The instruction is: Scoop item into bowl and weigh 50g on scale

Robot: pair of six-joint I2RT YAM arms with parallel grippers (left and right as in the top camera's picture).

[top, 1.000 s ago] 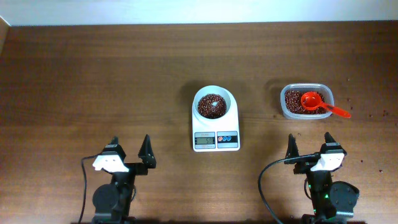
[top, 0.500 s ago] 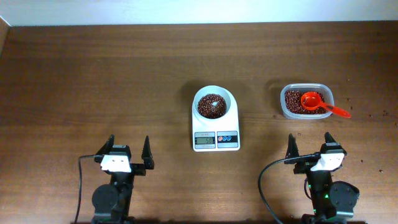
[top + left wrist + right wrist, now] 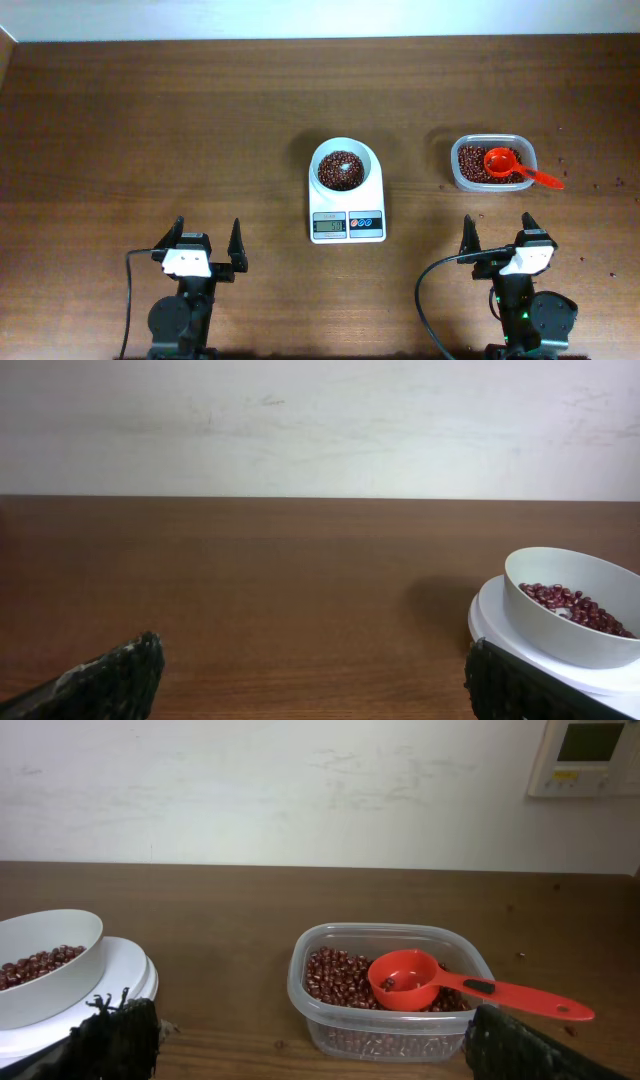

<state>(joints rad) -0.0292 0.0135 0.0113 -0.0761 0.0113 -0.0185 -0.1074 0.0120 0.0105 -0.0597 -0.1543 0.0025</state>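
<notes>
The white bowl (image 3: 346, 167) stands on the white scale (image 3: 347, 210) at the table's middle and holds dark red-brown beans (image 3: 341, 171). The bowl also shows in the left wrist view (image 3: 574, 610) and the right wrist view (image 3: 45, 968). More beans (image 3: 474, 164) fill the clear tub (image 3: 492, 163) at the right, with the orange-red scoop (image 3: 508, 165) lying in it, its handle over the rim. My left gripper (image 3: 208, 239) is open and empty at the front left. My right gripper (image 3: 498, 231) is open and empty, in front of the tub (image 3: 390, 988).
A few stray beans (image 3: 600, 183) lie on the wood right of the tub. A wall runs behind the table's far edge, with a white wall panel (image 3: 586, 756) at the upper right in the right wrist view.
My left arm has turned slightly and settled square to the table between one second ago and half a second ago. Nothing else has moved.
</notes>
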